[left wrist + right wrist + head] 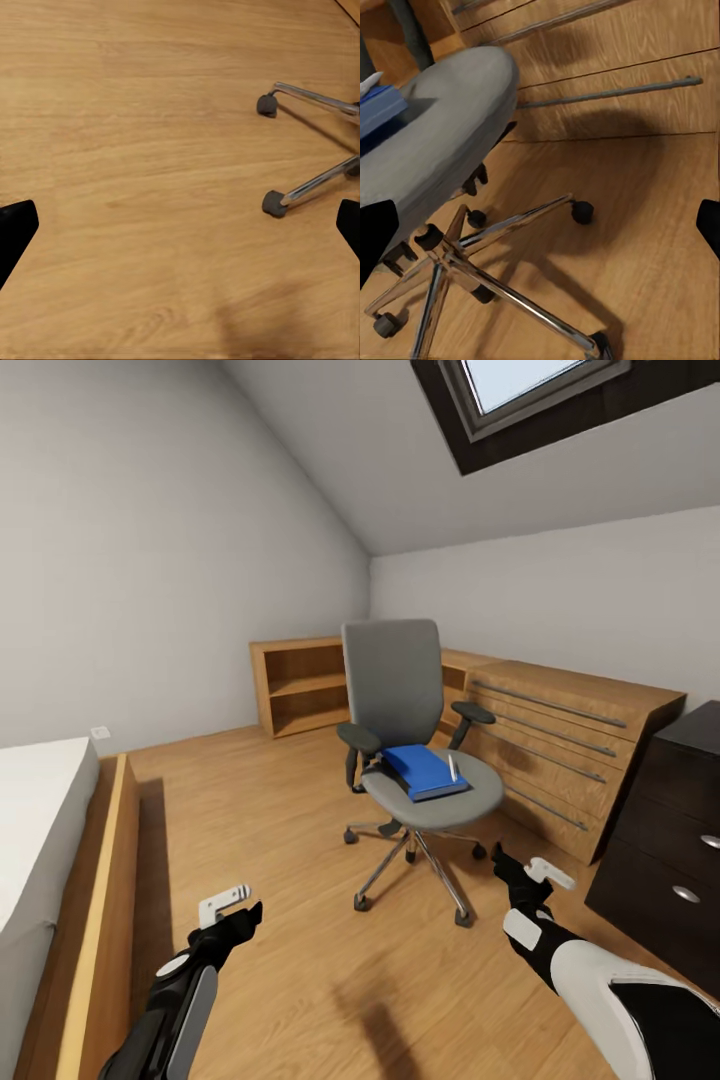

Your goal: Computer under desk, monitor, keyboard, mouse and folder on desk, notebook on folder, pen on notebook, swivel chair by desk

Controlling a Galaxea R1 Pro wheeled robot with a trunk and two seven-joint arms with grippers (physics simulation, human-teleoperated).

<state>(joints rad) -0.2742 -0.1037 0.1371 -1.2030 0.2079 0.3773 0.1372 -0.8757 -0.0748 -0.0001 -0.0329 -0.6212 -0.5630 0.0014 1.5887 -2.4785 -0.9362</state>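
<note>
Head view: you face one swivel chair (405, 760) on the wooden floor (260, 840); its seat carries one blue folder (422, 771) and one pen (452, 768) leaning at the folder's edge. Your left gripper (235, 912) and right gripper (530, 868) hover empty.

Left wrist view: two chair casters (268, 104); fingers (15, 229) wide.

Right wrist view: seat, chrome base (487, 281), drawer unit (615, 67); fingers (373, 232) wide.

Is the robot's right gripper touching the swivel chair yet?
Apart. In the head view, wooden floor shows between the right gripper and the swivel chair.
</note>
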